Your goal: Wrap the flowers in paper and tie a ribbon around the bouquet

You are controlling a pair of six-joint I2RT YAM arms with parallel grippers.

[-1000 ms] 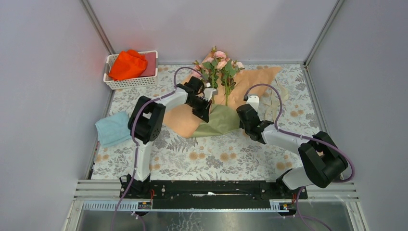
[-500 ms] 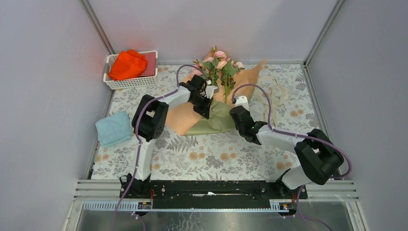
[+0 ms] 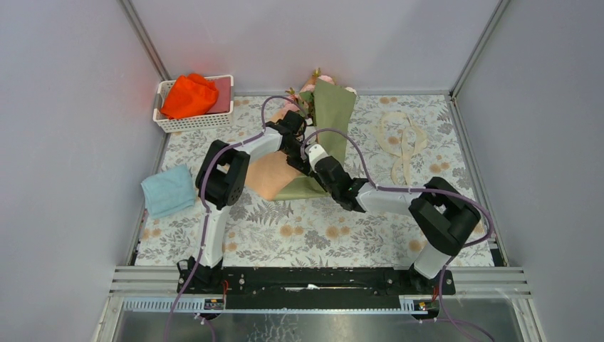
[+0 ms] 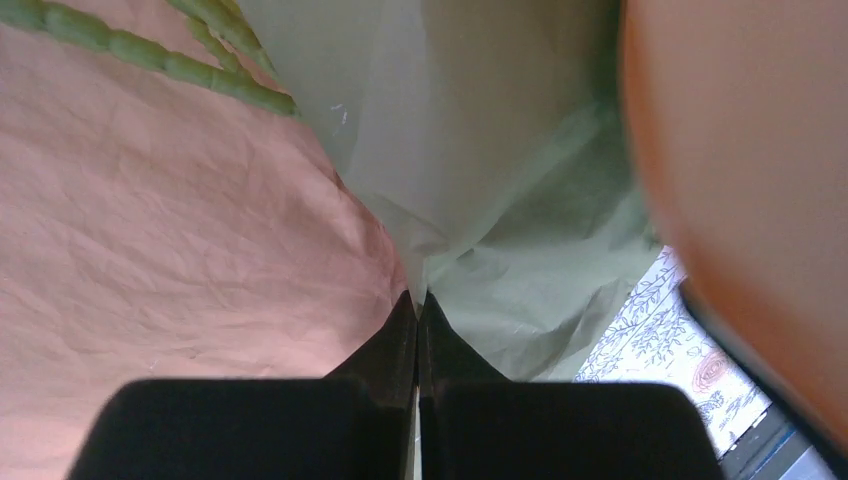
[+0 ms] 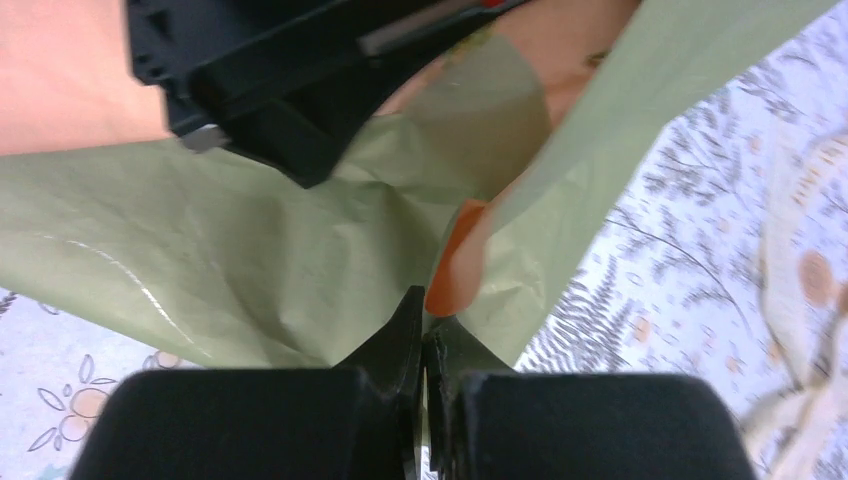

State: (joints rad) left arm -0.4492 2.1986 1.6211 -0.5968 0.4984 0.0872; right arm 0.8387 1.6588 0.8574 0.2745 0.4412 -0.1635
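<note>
Left hand (image 4: 417, 303) and right hand (image 5: 423, 320) each pinch the paper (image 3: 333, 114).

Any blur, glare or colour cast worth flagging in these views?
Top external: sharp, evenly lit, red tint on the wall beside the orange-red cloth. Left wrist: the paper shows crisp creases, but its peach fold at right is badly out of focus. Right wrist: thin glare streak on the olive face, lower left.

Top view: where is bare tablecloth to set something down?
Bare: the near strip of tablecloth in front of the paper; also between the white basket and blue cloth. Crowded: centre back around the paper and flowers; the ribbon covers the right back.
</note>
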